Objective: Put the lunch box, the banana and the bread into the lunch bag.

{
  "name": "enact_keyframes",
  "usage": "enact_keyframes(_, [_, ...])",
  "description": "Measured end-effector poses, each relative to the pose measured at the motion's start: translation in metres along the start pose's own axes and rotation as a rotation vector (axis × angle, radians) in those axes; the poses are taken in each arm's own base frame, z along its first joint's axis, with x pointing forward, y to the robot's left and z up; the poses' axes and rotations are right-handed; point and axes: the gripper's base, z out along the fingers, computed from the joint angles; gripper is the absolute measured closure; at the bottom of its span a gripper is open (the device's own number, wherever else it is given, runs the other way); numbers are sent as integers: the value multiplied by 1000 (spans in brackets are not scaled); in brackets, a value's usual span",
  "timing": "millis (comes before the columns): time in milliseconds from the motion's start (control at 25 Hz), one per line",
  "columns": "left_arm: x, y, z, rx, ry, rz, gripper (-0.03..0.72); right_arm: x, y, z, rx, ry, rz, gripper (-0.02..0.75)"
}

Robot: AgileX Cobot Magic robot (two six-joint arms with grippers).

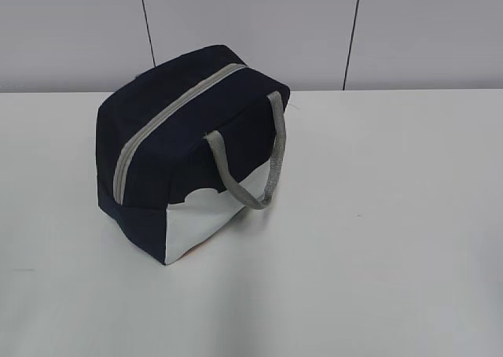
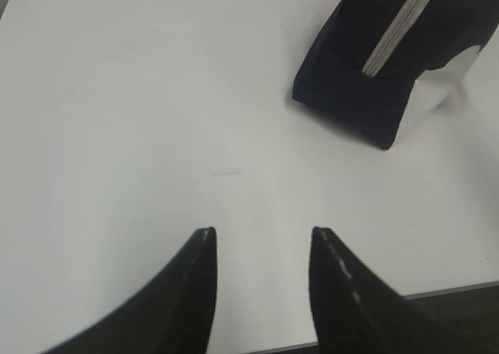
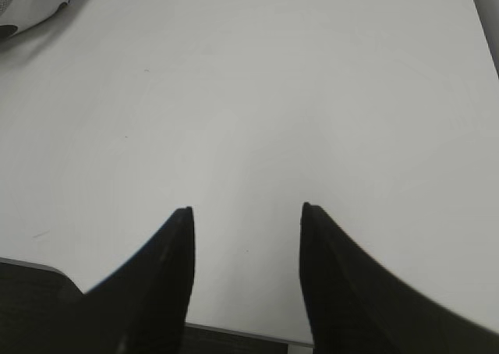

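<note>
1. White counter (image 1: 377, 255) runs back to a pale panelled wall (image 1: 251, 27).
2. On it, left of centre, the lunch bag (image 1: 169, 137) stands with its grey zipper (image 1: 169, 115) closed and a grey strap handle (image 1: 267, 164) hanging over the side.
3. Left gripper (image 2: 261, 233) hovers near the counter's edge, fingers (image 2: 195, 284) spread, holding nothing.
4. Right gripper (image 3: 245, 210) likewise, fingers (image 3: 168, 276) apart and empty.

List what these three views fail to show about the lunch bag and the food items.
- Contents of the lunch bag: the exterior view shows its zipper closed, so the inside is hidden.
- Lunch box, banana, bread: in no view, so their whereabouts cannot be told.
- Left wrist view: the bag is cut off by the top right edge.
- Right wrist view: only a blurred corner of the bag shows at the top left.
- Bag's far side: hidden by the bag itself.
</note>
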Motion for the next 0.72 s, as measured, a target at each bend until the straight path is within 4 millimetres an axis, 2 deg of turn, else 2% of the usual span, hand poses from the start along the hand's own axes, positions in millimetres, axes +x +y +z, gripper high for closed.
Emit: enact_keyframes(720, [0,0,0,0,0,0,390,0,0,0,0,0,0,391])
